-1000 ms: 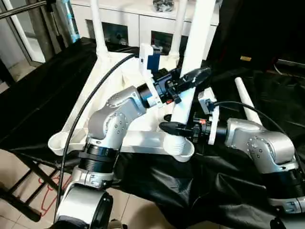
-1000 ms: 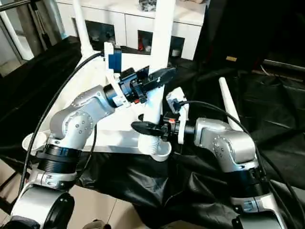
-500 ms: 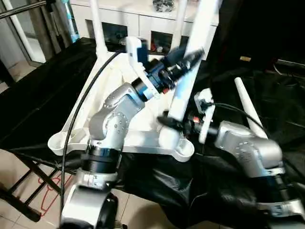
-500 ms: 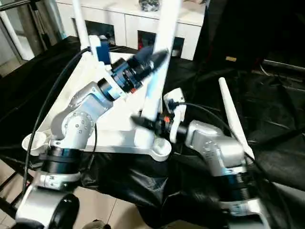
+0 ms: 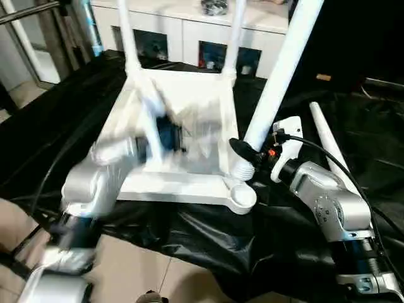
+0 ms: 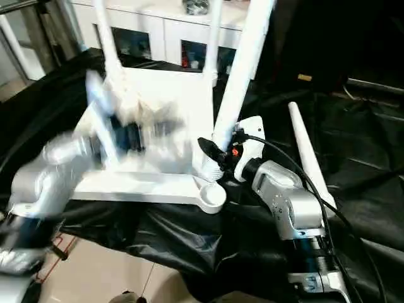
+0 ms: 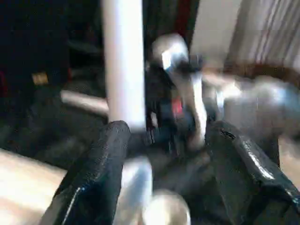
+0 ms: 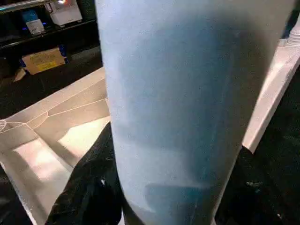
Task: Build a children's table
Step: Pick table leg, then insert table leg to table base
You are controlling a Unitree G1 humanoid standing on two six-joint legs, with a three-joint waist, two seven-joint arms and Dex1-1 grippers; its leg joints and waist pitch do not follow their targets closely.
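Note:
The white tabletop lies upside down on black cloth, with two legs standing in its far corners. My right gripper is shut on a third leg near its lower end; the leg leans up to the right. Its ribbed end sits just behind the near right corner socket, which looks empty. Another leg lies loose on the cloth to the right. My left gripper is open and holds nothing; its arm is a blur over the tabletop's left side.
A white cabinet with glass doors stands behind the table. Black cloth covers the stand all around. Bare floor lies below the near edge, and a metal frame stands at the back left.
My left gripper opened, let go of the leg and swung away to the left over the tabletop. The held leg has tipped further right, and its base has moved back from the corner socket.

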